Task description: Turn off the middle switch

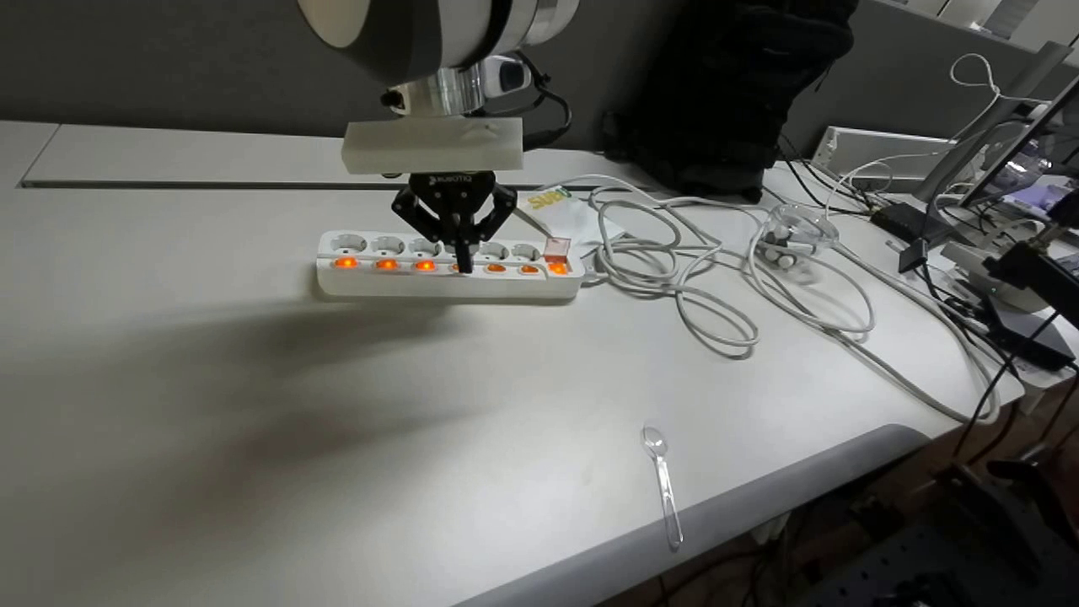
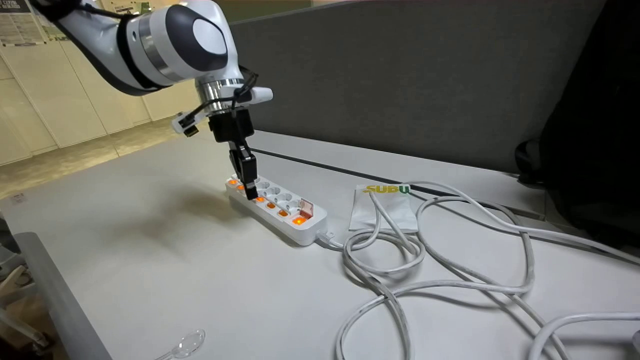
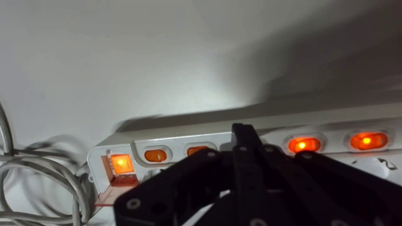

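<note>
Operating from afar, I take this for a workplace, office or lab; I cannot tell which. Beyond the end effector (image 1: pixel 464 263) in both exterior views, a grey partition (image 1: pixel 169 67) edges the white counter (image 1: pixel 523 405), and a black backpack (image 1: pixel 733 93) sits to one side. Well apart from the end effector I see what looks like a monitor (image 1: pixel 1058 122) near a small black box (image 1: pixel 906 222), and printed sheets (image 2: pixel 20 27) on a pale wall (image 2: pixel 60 95).

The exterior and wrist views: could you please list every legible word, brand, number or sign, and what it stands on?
"SUB", then unclear green lettering: white paper.
"ROBOTIQ", small and blurred, only a likely reading: end effector.
Too blurred to read: wall poster, tabletop sticker.
Nothing legible on the power strip.
</note>
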Available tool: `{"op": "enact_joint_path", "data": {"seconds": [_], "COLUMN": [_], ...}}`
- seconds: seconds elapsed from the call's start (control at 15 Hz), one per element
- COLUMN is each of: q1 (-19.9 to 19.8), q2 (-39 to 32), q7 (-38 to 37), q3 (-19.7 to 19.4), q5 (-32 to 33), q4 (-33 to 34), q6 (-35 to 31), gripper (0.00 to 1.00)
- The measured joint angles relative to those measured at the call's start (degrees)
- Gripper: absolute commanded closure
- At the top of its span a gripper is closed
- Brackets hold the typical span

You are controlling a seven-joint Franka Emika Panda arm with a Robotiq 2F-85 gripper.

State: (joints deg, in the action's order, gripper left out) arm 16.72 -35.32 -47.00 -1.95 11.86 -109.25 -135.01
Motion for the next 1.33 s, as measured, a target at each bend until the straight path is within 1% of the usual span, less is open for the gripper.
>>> {"op": "enact_joint_path", "data": {"seconds": [0.53,1.33], "q1": [0.0,-0.2], "q2": [-0.5,-0.8], "q7": [0.0,0.2], "q3": [-0.3,-0.8], "q5": [-1.6,-1.7], "q4": [0.5,0.5], "q6": [0.0,-0.8], "gripper": [1.00,1.00]}}
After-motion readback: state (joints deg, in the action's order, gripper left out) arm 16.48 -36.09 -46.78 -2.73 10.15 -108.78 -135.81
